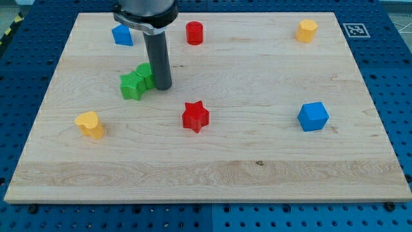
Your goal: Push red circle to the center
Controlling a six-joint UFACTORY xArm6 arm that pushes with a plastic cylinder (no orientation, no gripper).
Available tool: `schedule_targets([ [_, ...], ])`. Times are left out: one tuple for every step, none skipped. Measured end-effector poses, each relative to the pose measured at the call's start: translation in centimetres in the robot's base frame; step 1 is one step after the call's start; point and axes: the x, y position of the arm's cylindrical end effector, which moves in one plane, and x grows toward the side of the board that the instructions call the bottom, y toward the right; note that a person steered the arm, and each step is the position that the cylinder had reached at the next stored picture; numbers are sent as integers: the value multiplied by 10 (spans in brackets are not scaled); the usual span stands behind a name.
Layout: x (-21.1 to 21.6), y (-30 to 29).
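Observation:
The red circle (194, 32) is a short red cylinder near the view's top, a little left of the middle. My tip (161, 86) rests on the board below and to the left of it, well apart from it. The tip touches the right side of two green blocks (137, 80) that stand pressed together; the front one looks like a star. A red star (195, 116) lies near the board's middle, below and to the right of my tip.
A blue block (122, 35) sits at the top left, partly behind the arm. A yellow block (307, 29) is at the top right, a blue cube (313, 116) at the right, a yellow heart-like block (90, 124) at the left. The wooden board (206, 174) ends on blue pegboard.

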Motion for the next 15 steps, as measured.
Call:
schedule_targets([
  [-1,7],
  [-12,17],
  [-37,27],
  [-64,27],
  [-92,26],
  [-118,19],
  [-150,7],
  [-177,6],
  [-182,13],
  [-165,24],
  [-150,36],
  [-156,47],
  [-168,64],
  [-167,84],
  [-150,86],
])
